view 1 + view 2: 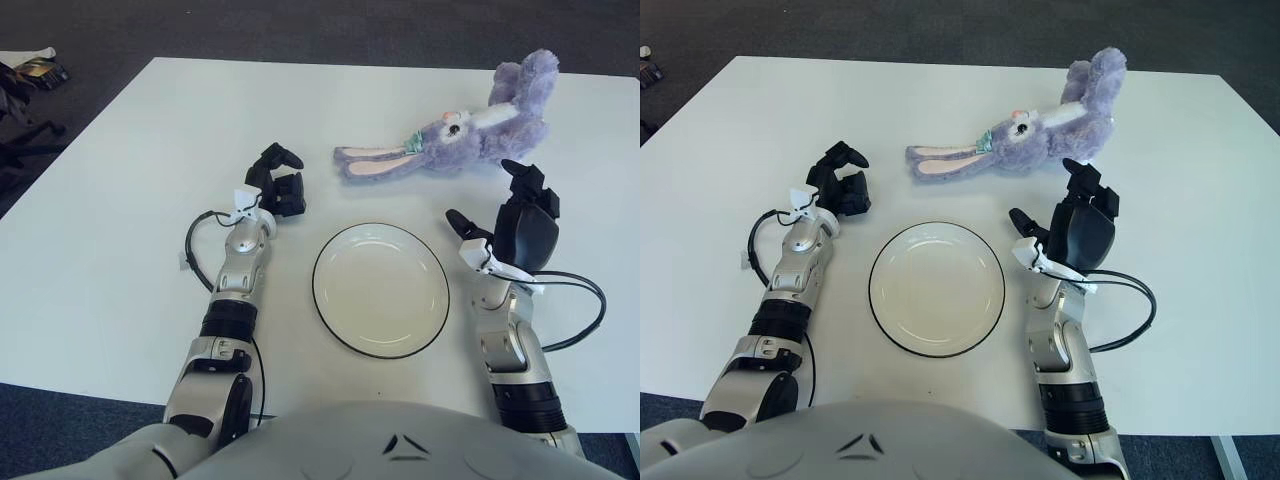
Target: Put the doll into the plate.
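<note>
Toward the far right part of the desk (120, 160) lies the doll (470, 135), a purple plush rabbit stretched on its side. Its long ears, pink on the inside, point toward the desk's left edge, its face with a small green patch at the base of the ears sits in the middle, and its fluffy body and one raised limb reach toward the far right corner. It rests on the white desktop, outside the plate (380, 290) and apart from it.

That plate is a round white dish with a thin dark rim, sitting empty near the middle of the near edge, between the two forearms.

Just on the near side of the doll's body, the right hand (515, 220) is raised above the desk with its dark palm block upright. Its fingers (530, 180) are spread and hold nothing; the upper ones point toward the doll and show close to it, while the thumb sticks out toward the plate. A black cable loops from the wrist across the desk toward the right edge.

Left of the plate, the left hand (275, 185) shows with its fingers loosely curled, holding nothing, a thin cable looping beside its forearm.
</note>
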